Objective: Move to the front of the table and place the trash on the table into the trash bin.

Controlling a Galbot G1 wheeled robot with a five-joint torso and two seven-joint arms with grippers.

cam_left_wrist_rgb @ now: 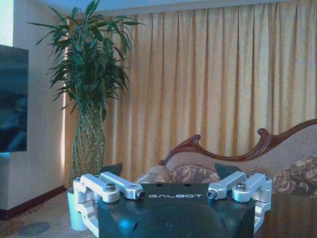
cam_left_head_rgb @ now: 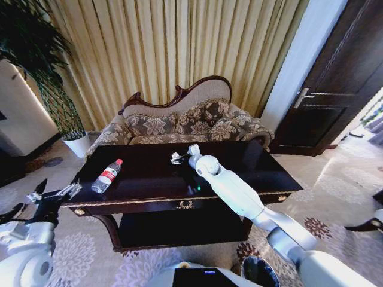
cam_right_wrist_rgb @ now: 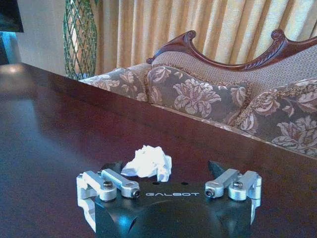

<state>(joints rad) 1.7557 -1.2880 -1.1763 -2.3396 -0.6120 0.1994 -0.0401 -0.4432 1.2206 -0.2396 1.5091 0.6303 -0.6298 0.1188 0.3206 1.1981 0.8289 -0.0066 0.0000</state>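
On the dark table (cam_left_head_rgb: 251,164), the right claw (cam_right_wrist_rgb: 166,171) gapes around a half-hidden white scrap (cam_right_wrist_rgb: 148,161).

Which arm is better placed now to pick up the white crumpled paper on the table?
The right: its open end effector is over the table, the crumpled paper between its fingers. The left end effector is off the table's left end.

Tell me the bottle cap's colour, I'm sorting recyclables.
Red; the bottle lies on the table, best seen in the head view.
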